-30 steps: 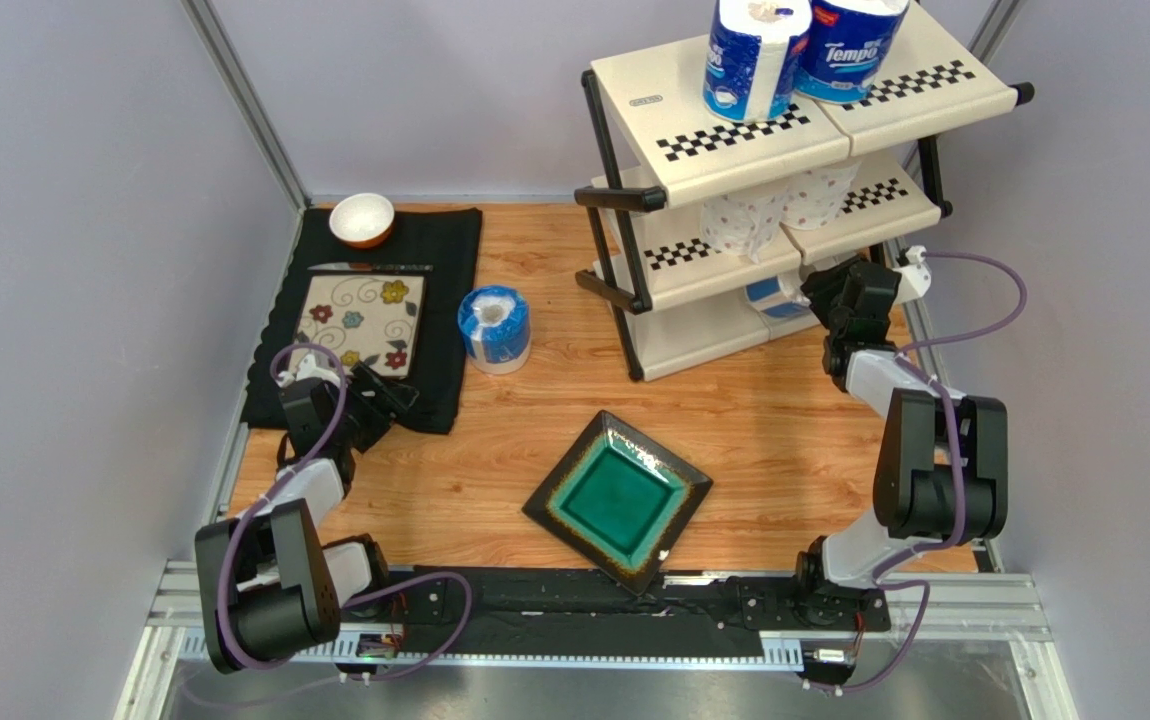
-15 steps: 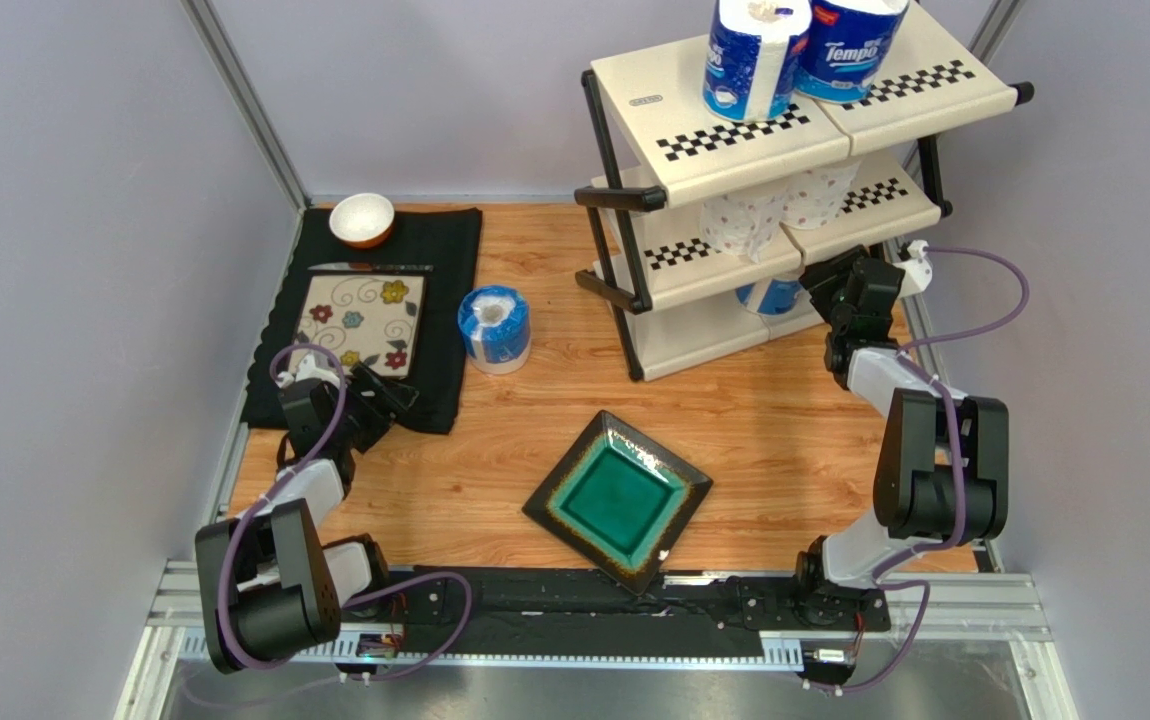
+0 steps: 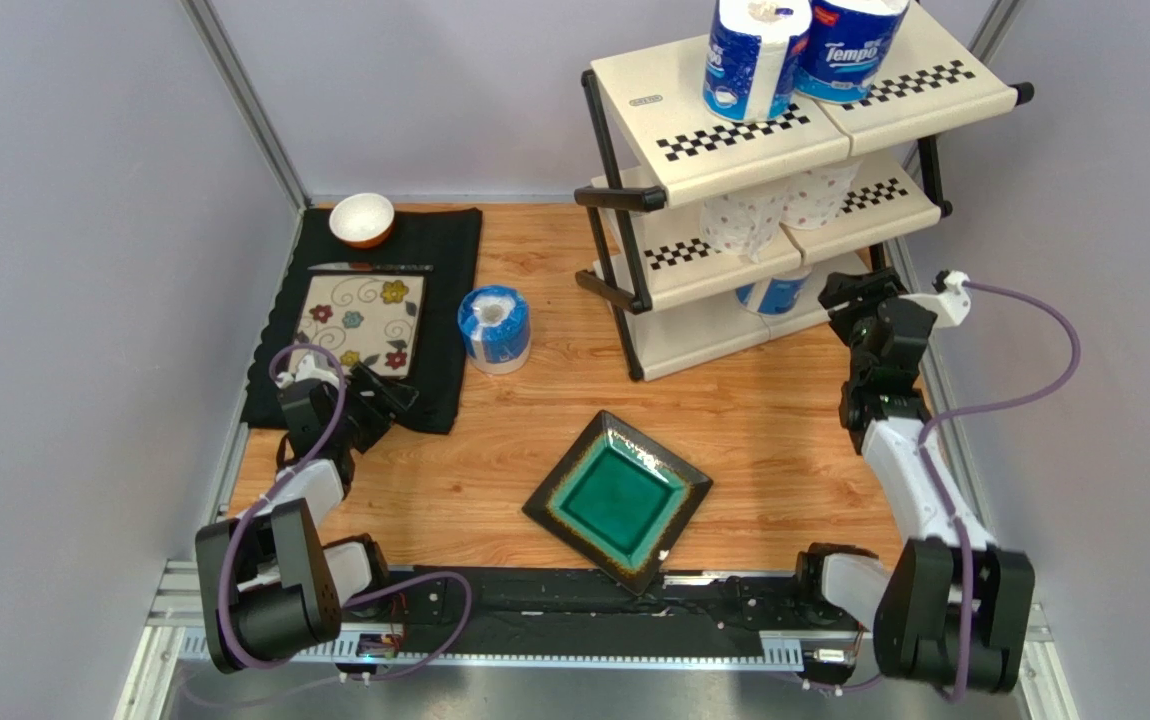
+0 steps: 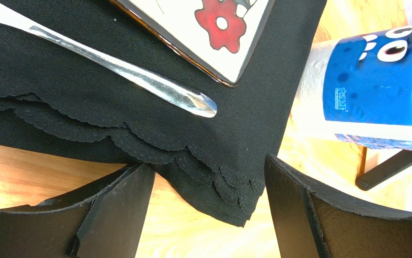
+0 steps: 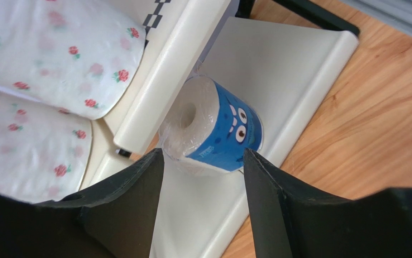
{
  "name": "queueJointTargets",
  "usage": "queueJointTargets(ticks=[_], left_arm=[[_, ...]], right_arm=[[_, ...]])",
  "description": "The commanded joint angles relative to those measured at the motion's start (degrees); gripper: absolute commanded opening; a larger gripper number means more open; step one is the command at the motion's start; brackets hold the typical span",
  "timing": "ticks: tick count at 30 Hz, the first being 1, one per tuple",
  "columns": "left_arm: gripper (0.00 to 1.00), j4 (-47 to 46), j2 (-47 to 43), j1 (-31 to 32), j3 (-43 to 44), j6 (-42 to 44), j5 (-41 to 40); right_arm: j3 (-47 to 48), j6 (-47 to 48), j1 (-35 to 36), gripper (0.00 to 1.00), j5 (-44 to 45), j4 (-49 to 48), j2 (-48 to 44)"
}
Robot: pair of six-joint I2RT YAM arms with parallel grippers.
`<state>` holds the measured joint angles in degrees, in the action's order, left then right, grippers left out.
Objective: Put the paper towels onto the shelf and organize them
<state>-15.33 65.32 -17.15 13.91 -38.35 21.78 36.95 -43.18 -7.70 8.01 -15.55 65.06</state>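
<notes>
right tool (image 5: 203,158) apart, facing shelf (image 3: 682,108) bottom tier | blue roll (image 5: 216,129) on that tier, core toward tool | two floral rolls (image 5: 52,54) on middle tier | two wrapped rolls (image 3: 754,57) on top, one reads "Tempo" | sixth roll (image 3: 494,327) on counter (image 3: 777,435) | left tool (image 4: 207,167) apart, at mat (image 4: 84,107) edge

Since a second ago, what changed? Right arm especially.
The right gripper has backed away from the shelf toward the near right, jaws open. The blue-wrapped roll is left standing on the bottom tier, clear of the fingers. Unchanged: the left gripper open over the black mat edge, the roll on the table, and the green plate.
</notes>
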Motion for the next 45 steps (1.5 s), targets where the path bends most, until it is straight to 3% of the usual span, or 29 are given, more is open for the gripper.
queueJointTargets(ticks=[1, 4, 7, 8, 11, 13, 15, 16, 19, 24, 29, 35, 45], left_arm=[[0.84, 6.2, 1.1, -0.3, -2.6, -0.8, 1.2], [0.84, 5.8, 1.0, -0.3, -2.7, -1.0, 1.6], [0.84, 5.2, 1.0, -0.3, -3.0, -1.4, 1.9], [0.84, 5.1, 1.2, -0.2, -2.9, -1.4, 2.0], [0.84, 5.2, 1.3, -0.3, -2.8, -1.4, 2.0], [0.84, 5.4, 1.1, -0.3, -2.9, -1.3, 2.0], [0.84, 5.4, 1.0, -0.3, -2.8, -1.3, 1.9], [0.84, 5.7, 0.8, -0.3, -2.9, -1.2, 1.8], [0.84, 5.9, 0.3, -0.3, -2.8, -0.9, 1.2], [0.84, 7.0, -0.1, -0.3, -2.6, -0.5, 0.5], [0.84, 7.0, 0.6, -0.3, -2.3, -0.6, 0.6], [0.84, 7.0, 0.6, -0.6, -2.4, -0.7, 0.7], [0.84, 6.5, 0.8, -1.5, -2.7, -1.0, 1.2]], right_arm=[[-3.4, 2.2, -0.1, 0.59, 3.0, 10.7, -12.4], [-3.4, 4.9, 0.0, 0.59, 1.4, 18.5, -21.8], [-2.5, 7.7, 0.1, 0.6, -10.5, 20.2, -26.3], [-0.9, 8.1, 0.5, 0.6, -18.6, 19.9, -27.2], [2.3, 11.4, 7.4, 0.6, -23.7, 21.8, -27.4], [6.4, 17.7, 20.5, 0.61, -20.3, 24.0, -27.1], [10.2, 21.5, 29.5, 0.61, -11.9, 26.6, -25.1], [11.3, 24.6, 37.8, 0.61, -8.0, 27.1, -24.0], [14.6, 28.6, 52.0, 0.62, -0.6, 27.7, -17.9], [20.4, 33.1, 65.5, 0.62, 5.9, 25.9, -3.5], [36.5, 38.3, 67.6, 0.62, 3.8, 31.5, 16.2], [59.0, 41.0, 67.2, 0.66, 10.1, 39.5, 35.9], [78.0, 32.5, 60.3, 0.66, 9.4, 43.9, 55.8]])
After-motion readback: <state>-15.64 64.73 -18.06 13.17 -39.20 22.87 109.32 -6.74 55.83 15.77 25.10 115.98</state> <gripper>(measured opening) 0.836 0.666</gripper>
